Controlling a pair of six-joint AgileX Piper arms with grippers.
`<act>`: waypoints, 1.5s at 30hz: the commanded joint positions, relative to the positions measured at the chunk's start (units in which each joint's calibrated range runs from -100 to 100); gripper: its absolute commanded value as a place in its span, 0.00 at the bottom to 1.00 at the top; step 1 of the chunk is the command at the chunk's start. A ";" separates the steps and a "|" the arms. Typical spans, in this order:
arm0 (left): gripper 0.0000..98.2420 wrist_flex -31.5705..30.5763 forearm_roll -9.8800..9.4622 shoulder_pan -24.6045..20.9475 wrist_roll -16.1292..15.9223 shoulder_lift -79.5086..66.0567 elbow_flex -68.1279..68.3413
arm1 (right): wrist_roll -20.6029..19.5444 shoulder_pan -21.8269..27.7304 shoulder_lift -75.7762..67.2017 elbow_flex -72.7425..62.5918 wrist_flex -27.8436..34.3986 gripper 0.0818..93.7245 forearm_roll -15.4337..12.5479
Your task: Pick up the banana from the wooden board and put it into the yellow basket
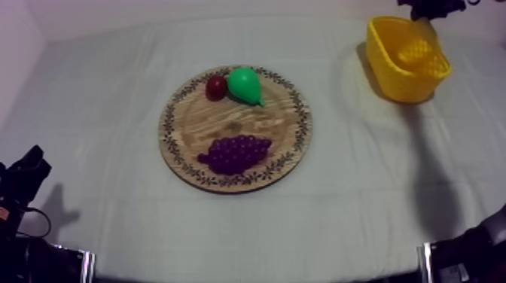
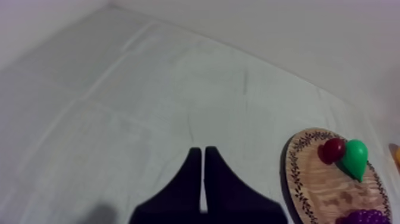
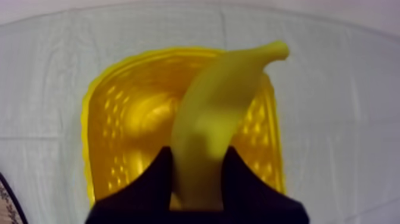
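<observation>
The banana is held upright between the black fingers of my right gripper, which is shut on it directly over the yellow basket. In the top view the basket stands at the far right of the table, with my right arm above it. The round wooden board lies at the table's middle. My left gripper is shut on nothing, its fingers together as a narrow wedge over bare cloth to the left of the board. It rests low at the left.
On the board lie a green pear, a small red fruit touching it, and a bunch of purple grapes at the near rim. Bare cloth separates the board from the basket.
</observation>
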 commanded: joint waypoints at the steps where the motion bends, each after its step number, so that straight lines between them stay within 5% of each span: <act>1: 0.00 -0.02 -0.03 -0.01 0.02 -0.05 -0.01 | -2.85 -0.10 0.59 0.34 0.54 0.07 0.25; 6: 0.00 -0.02 -0.03 -0.01 0.02 -0.05 -0.01 | -2.23 -0.02 2.06 0.96 1.14 0.09 -0.46; 14: 0.00 -0.02 -0.03 -0.01 0.02 -0.05 -0.01 | 1.92 0.32 3.94 1.05 0.43 0.47 -0.88; 19: 0.00 -0.02 -0.03 -0.01 0.02 -0.05 -0.01 | 2.84 0.37 3.75 0.94 -0.35 0.52 -0.85; 30: 0.00 -0.02 -0.03 -0.01 0.01 -0.05 -0.01 | 3.38 2.07 -14.32 16.65 -8.64 0.40 -1.99; 39: 0.00 -0.02 -0.03 -0.01 0.02 -0.05 -0.01 | -0.01 0.84 -40.27 42.50 -13.62 0.09 0.47; 45: 0.00 -0.02 -0.03 -0.01 0.01 -0.05 -0.01 | -0.86 0.08 -55.43 57.17 -15.96 0.02 0.74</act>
